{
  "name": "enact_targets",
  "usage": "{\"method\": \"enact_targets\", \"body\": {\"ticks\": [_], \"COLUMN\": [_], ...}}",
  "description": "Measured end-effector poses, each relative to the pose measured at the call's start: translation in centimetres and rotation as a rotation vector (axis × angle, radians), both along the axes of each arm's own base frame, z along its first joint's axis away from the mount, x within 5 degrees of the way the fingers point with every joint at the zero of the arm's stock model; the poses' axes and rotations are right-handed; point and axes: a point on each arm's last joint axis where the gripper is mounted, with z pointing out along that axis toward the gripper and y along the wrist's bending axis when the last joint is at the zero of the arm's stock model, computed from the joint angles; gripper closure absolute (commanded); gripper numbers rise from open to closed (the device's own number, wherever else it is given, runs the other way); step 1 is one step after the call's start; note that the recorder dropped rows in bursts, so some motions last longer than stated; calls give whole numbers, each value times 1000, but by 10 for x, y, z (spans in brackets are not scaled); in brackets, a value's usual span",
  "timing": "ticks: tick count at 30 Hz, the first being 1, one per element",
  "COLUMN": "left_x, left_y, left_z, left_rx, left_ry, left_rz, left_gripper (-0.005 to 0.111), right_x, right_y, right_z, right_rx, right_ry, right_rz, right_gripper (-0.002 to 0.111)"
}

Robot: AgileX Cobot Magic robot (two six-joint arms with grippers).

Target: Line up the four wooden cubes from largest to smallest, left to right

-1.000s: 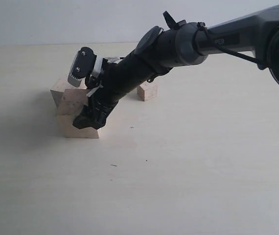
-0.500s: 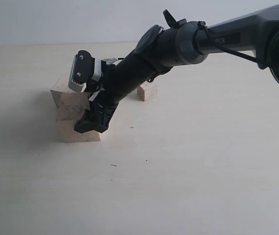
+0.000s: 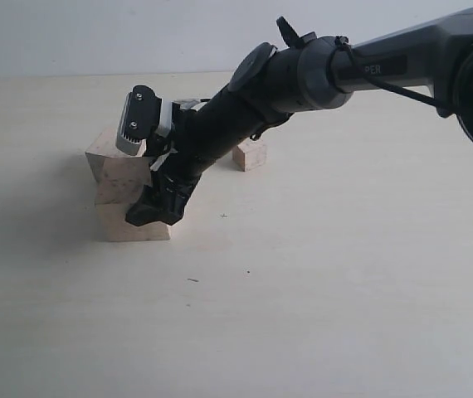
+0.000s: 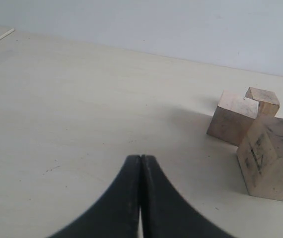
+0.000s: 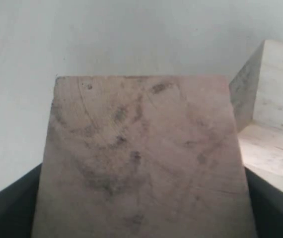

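Pale wooden cube (image 5: 141, 158) fills the right tool (image 3: 158, 207), whose wide-set jaws clamp its sides. The left tool (image 4: 140, 163) is pressed closed and empty.

You were working in what looked like a robotics laboratory or a test room, and not in a home or a shop. The strongest sign was the black, industrial-looking robot arm (image 3: 303, 79), with white lettering printed on its upper link, a loose black cable (image 3: 398, 93) running along it, and a small grey module (image 3: 131, 124) screwed near its wrist. The bench (image 3: 344, 315) under it was one wide, pale, plain surface, and behind it stood a plain whitish wall (image 3: 95, 37). On the bench you had simple wooden cubes (image 3: 119, 176), which looked like test pieces more than household things.
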Motion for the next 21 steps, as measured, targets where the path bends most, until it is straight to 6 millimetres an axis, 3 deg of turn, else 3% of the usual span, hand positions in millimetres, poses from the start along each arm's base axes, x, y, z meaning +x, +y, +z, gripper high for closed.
{"method": "enact_targets", "body": {"ticks": [4,10,21], "left_x": [0,0,0], "left_y": [0,0,0], "left_z": [0,0,0], "left_rx": [0,0,0], "left_ry": [0,0,0], "left_rz": [0,0,0], "left_gripper": [107,107,107], "right_x": [-1,-1,-6], "right_y": [0,1,-3], "right_z": [-4,7,100], "right_rx": [-5,31,194], "right_ry": [12,21,-94], "right_rz": [-1,-24,-63], "right_gripper": [4,3,3]}}
